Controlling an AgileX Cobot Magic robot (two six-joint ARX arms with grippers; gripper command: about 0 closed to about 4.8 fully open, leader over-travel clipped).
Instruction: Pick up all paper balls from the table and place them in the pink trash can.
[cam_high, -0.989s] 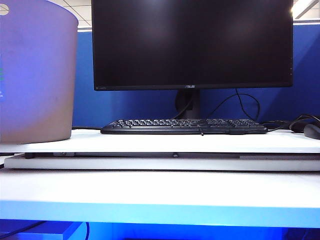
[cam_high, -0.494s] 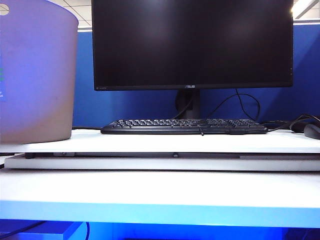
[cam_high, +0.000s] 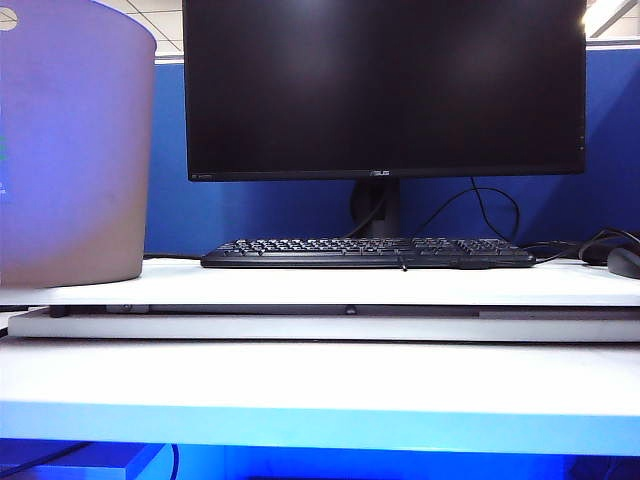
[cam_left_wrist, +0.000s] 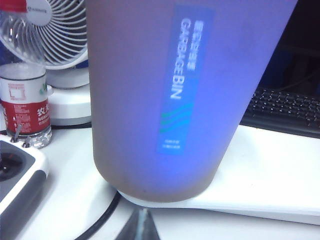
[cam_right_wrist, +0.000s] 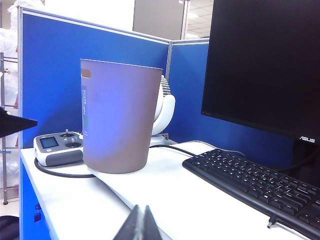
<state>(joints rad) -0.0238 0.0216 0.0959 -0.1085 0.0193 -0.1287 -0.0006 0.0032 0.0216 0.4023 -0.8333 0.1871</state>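
I am looking at the desk (cam_high: 330, 285) first: from the exterior view its white top is carrying a monitor (cam_high: 385, 85), a keyboard (cam_high: 368, 252) and, at the left, the pink bin (cam_high: 75, 150), and I am not finding a single paper ball on it in any view. Whatever balls went in are hidden inside the bin, whose opening no camera is showing me. I am judging the clearing as done or nearly so, and the step in hand as parking both arms.

The bin is standing upright on the raised board layer, well left of the keyboard, with a fan (cam_left_wrist: 55, 30) and a bottle (cam_left_wrist: 25, 105) behind it and a controller (cam_right_wrist: 57, 147) beside it.

The left tool (cam_left_wrist: 139, 226) is sitting low just in front of the bin wall, its tips pressed together and carrying nothing. The right tool (cam_right_wrist: 140, 223) is hanging over the desk edge between bin and keyboard, tips also meeting in a point, empty.

To finish well, I am wanting to keep the left tool off the bin wall as it draws away, since a nudge at the base could tip it or slide it off the board. I am also minding the black cable (cam_left_wrist: 97, 220) running under the bin's edge. Before calling it, I am wanting a look behind the bin and keyboard, where a ball could be hiding.
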